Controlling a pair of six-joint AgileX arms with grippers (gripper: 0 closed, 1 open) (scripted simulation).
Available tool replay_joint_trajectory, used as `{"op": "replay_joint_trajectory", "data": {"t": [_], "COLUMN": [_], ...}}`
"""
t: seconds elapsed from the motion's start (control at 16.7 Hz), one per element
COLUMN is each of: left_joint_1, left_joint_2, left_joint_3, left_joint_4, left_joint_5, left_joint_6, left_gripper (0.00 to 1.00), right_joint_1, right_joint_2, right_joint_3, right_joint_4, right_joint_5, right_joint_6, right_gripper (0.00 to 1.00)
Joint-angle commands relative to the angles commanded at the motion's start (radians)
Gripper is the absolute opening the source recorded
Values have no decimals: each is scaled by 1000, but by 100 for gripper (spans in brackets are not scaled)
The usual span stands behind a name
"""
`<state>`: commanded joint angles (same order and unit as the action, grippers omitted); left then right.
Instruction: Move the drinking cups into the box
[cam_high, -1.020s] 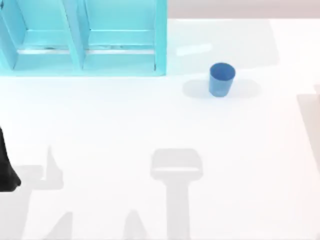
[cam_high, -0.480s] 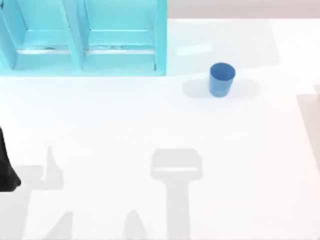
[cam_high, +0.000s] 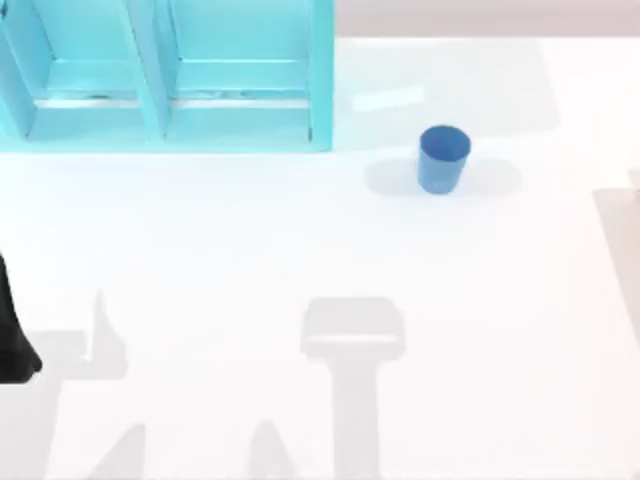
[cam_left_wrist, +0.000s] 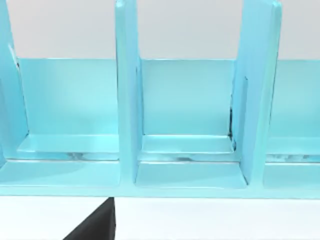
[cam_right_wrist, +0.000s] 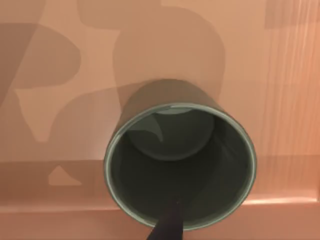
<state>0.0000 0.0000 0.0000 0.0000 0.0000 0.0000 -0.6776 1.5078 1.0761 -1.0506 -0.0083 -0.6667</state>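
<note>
A bright blue cup (cam_high: 443, 158) stands upright on the white table, right of the light blue box (cam_high: 322, 75). The box has upright dividers (cam_left_wrist: 126, 100) between its compartments, and those in sight hold nothing. The olive-grey cup (cam_right_wrist: 180, 167) sits close under my right wrist camera, over a reddish-brown surface. One dark finger (cam_right_wrist: 167, 226) of my right gripper reaches over its near rim into the dark inside. My left arm (cam_high: 12, 335) is parked at the table's left edge, facing the box.
Grey shadows of the arms lie across the front and right of the white table (cam_high: 300, 240). The box takes up the far left corner.
</note>
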Motion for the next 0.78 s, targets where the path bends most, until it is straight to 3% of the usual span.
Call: {"op": "replay_joint_trajectory", "data": {"t": [0.12,0.78], "left_joint_1": [0,0], "left_joint_2": [0,0], "left_joint_3": [0,0], "left_joint_4": [0,0], "left_joint_5": [0,0], "left_joint_6": [0,0], "left_gripper": [100,100], "right_joint_1": [0,0], "right_joint_2": [0,1], "right_joint_3": [0,40], "right_joint_4": [0,-39], "right_joint_5": [0,1], "right_joint_6": [0,-5], "right_gripper": [100,100]}}
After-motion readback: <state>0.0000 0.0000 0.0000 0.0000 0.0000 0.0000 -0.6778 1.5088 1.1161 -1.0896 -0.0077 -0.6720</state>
